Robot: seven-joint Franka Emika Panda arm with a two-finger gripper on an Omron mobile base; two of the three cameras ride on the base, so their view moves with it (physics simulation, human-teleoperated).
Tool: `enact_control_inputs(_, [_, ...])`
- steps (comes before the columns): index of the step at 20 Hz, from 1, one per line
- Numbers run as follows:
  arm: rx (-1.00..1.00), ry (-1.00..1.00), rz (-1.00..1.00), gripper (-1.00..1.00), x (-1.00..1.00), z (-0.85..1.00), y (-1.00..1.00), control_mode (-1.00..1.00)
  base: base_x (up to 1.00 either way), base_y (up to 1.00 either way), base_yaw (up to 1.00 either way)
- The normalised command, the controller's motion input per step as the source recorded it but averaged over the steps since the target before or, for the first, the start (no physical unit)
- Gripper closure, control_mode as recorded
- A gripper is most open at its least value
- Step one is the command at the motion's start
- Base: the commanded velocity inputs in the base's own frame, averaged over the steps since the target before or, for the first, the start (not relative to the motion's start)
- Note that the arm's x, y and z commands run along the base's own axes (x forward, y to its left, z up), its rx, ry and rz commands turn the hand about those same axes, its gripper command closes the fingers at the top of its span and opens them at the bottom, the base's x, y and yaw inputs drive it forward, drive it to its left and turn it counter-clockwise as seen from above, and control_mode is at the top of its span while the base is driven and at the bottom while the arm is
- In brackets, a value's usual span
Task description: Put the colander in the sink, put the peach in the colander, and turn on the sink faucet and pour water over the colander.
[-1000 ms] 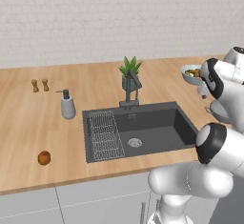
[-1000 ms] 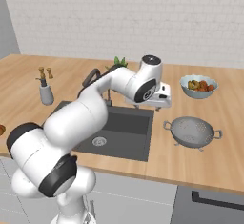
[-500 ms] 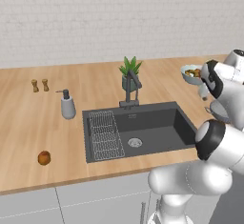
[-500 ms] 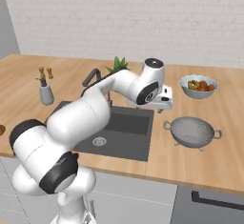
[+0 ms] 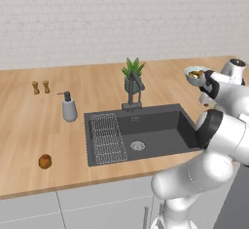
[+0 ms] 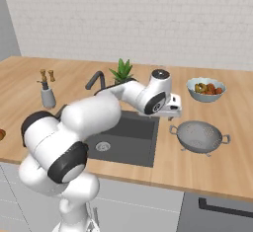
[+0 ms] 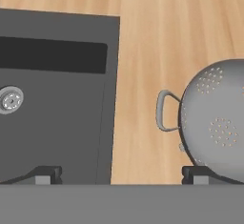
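The colander (image 6: 201, 136) is a light-grey holed metal bowl with two loop handles, resting on the counter to the right of the sink (image 6: 129, 138). In the hand view the colander (image 7: 217, 118) lies at the right, its handle pointing toward the sink (image 7: 57, 113). My gripper (image 6: 172, 116) hangs open over the counter strip between the sink's right edge and the colander, holding nothing. In the hand view, the right fingertip of my gripper (image 7: 121, 175) is just at the colander's rim. The peach (image 5: 45, 161) lies on the counter left of the sink (image 5: 160, 130). The dark faucet (image 5: 133, 94) stands behind the basin.
A pale bowl of mixed fruit (image 6: 206, 89) sits behind the colander. A potted plant (image 5: 132, 74) is behind the faucet. A soap dispenser (image 5: 69, 108) and two small shakers (image 5: 40, 86) stand at the left. A wire rack (image 5: 108, 138) fills the sink's left part.
The hand has drifted a little to the right and lower, toward the colander. The jaws stay wide apart. Nothing else has moved.
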Motion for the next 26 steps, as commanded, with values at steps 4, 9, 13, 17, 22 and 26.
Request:
enact_control_inputs(4, [0.0, 0.0, -0.02, -1.0, 0.48, -0.19, -0.38, -1.0, 0.0, 0.0, 0.0])
enact_control_inputs(9, [0.0, 0.0, -0.01, -1.0, 0.24, -0.12, -0.48, -1.0, 0.0, 0.0, 0.0])
enact_control_inputs(13, [0.0, 0.01, 0.0, -1.0, 0.0, -0.17, -0.23, -1.0, 0.0, 0.0, 0.0])
enact_control_inputs(17, [0.0, 0.06, 0.0, -1.0, -0.04, -0.17, -0.01, -1.0, 0.0, 0.0, 0.0])
enact_control_inputs(22, [0.0, 0.04, 0.0, -1.0, -0.08, -0.29, -0.01, -1.0, 0.0, 0.0, 0.0])
enact_control_inputs(26, [0.0, 0.02, 0.0, -1.0, -0.09, -0.36, 0.0, -1.0, 0.0, 0.0, 0.0])
